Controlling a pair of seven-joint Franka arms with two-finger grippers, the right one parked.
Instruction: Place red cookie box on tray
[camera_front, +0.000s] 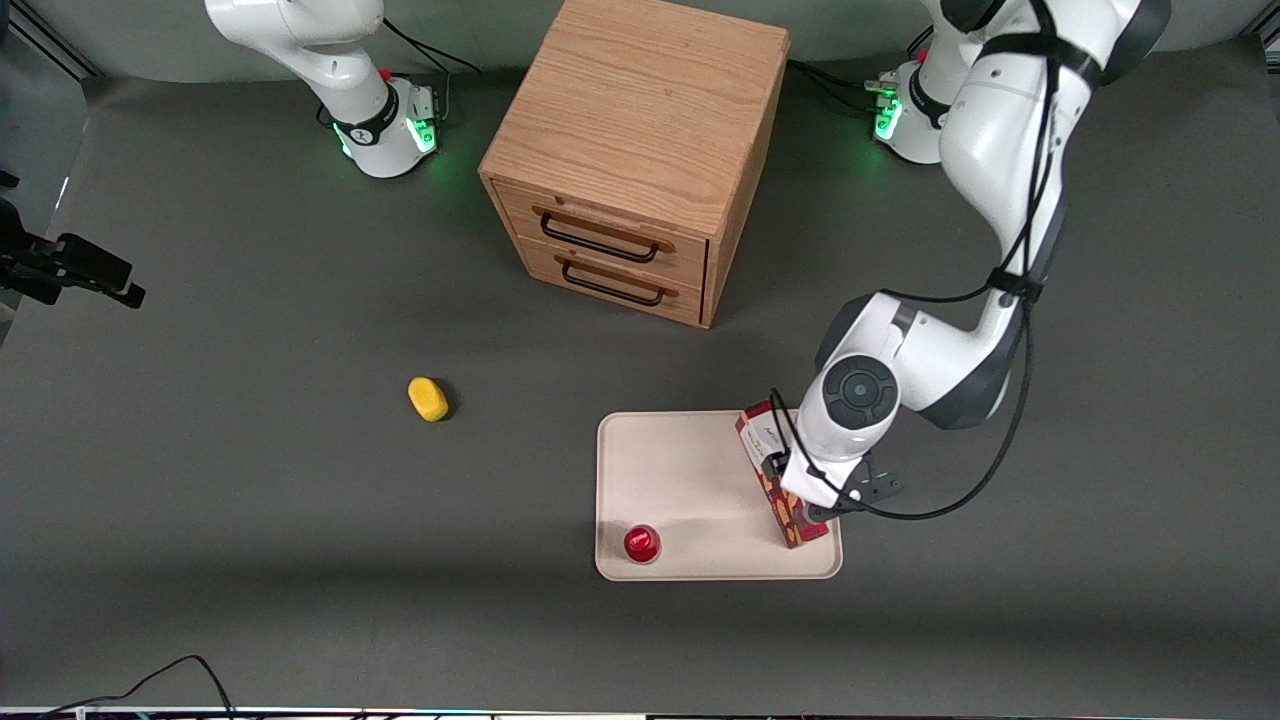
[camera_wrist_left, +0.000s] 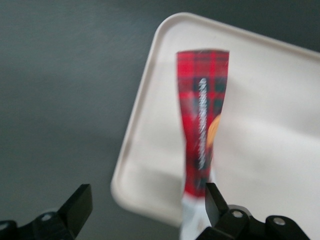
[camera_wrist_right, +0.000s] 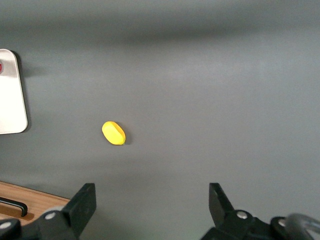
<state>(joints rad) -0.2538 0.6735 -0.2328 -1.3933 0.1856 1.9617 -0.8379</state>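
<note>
Left arm bends down over the tray (camera_front: 680, 470); gripper (camera_wrist_left: 147, 210) spread wide, holding nothing, above the tartan red cookie box (camera_wrist_left: 202, 120).

Matt tray (camera_front: 690, 470) — wooden cabinet (camera_front: 640, 130)

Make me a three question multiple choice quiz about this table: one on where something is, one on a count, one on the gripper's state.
1. How many drawers does the wooden cabinet have?
A one
B two
C three

2. Where is the small red cap?
A on the tray
B on the cabinet
C on the bare table

3. The gripper above the cookie box is:
A open
B shut on the box
C shut on the cap

Answers:
1 B, two fronts with handles show.
2 A, the cap sits on the tray near the corner closest to the front camera.
3 A, its fingers stand wide apart over the box, which lies on the tray.
</note>
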